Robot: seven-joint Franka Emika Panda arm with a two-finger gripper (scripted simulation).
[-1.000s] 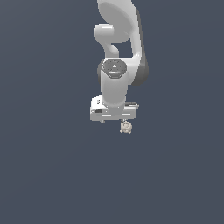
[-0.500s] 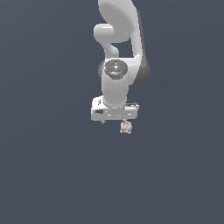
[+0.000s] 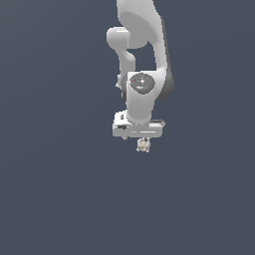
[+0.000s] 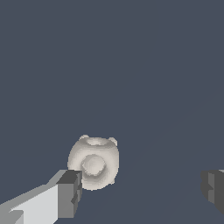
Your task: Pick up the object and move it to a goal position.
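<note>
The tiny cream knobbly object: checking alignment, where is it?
The tiny cream knobbly object sits directly beneath the white gripper in the exterior view, beside one dark fingertip.

Object (image 3: 143,145) sits just below the tool (image 3: 139,137), directly under the arm's (image 3: 144,60) wrist. In the wrist view, object (image 4: 93,162) lies between the fingers (image 4: 70,194), close against one pad and well apart from the other. Contact with the near pad cannot be told.

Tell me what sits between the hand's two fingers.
In the wrist view, the object sits beside one finger; the rest of the gap to the other finger is bare.
</note>
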